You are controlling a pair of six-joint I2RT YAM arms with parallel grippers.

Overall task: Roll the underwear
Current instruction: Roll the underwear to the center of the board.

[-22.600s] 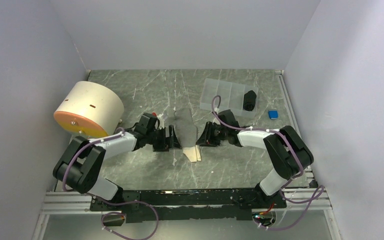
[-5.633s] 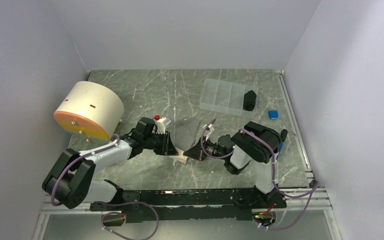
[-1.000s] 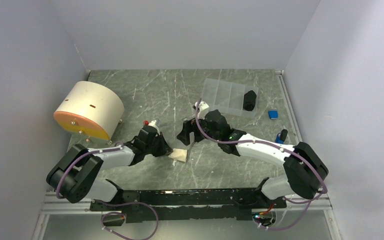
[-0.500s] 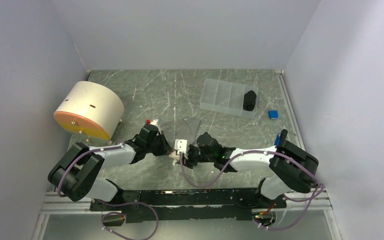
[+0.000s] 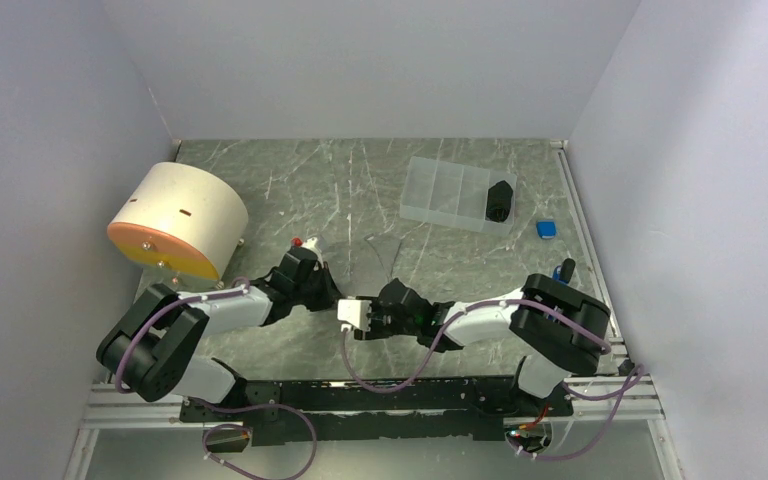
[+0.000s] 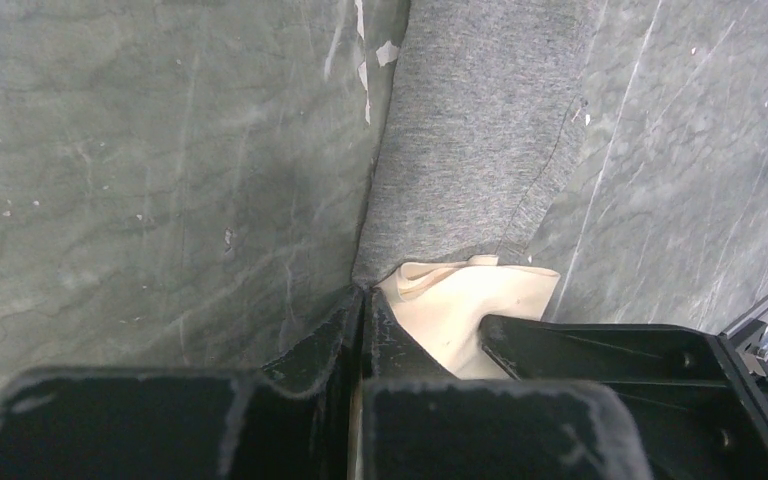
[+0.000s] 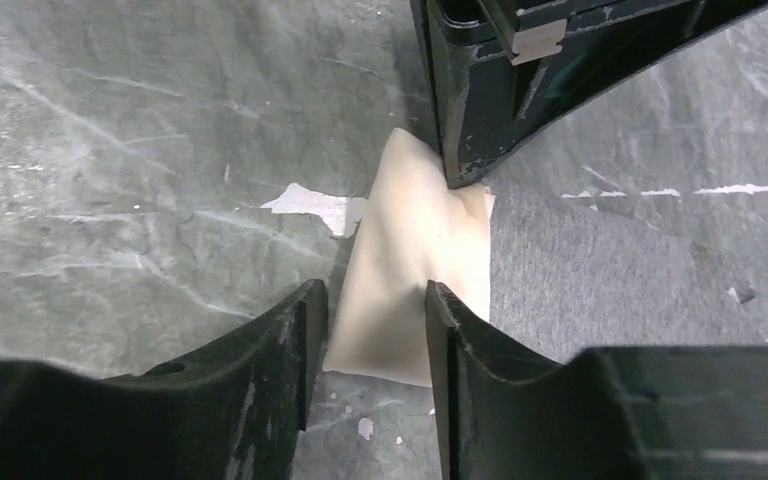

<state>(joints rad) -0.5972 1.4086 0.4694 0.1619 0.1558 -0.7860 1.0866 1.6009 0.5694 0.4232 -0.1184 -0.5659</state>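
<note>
1. One veined table (image 5: 290,190) carries the grey underwear (image 6: 480,130), flat from mid-frame to the upper edge;
2. left gripper (image 6: 363,315) is clamped shut on its cream fold (image 7: 410,270) at the corner;
3. right gripper (image 7: 375,290) straddles that fold, jaws half-closed; whether it bites, I cannot tell;
4. risk: a loose bite would likely let the roll slip open.

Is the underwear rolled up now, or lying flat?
Mostly flat: the grey underwear lies spread out; only its cream end is folded over.
</note>
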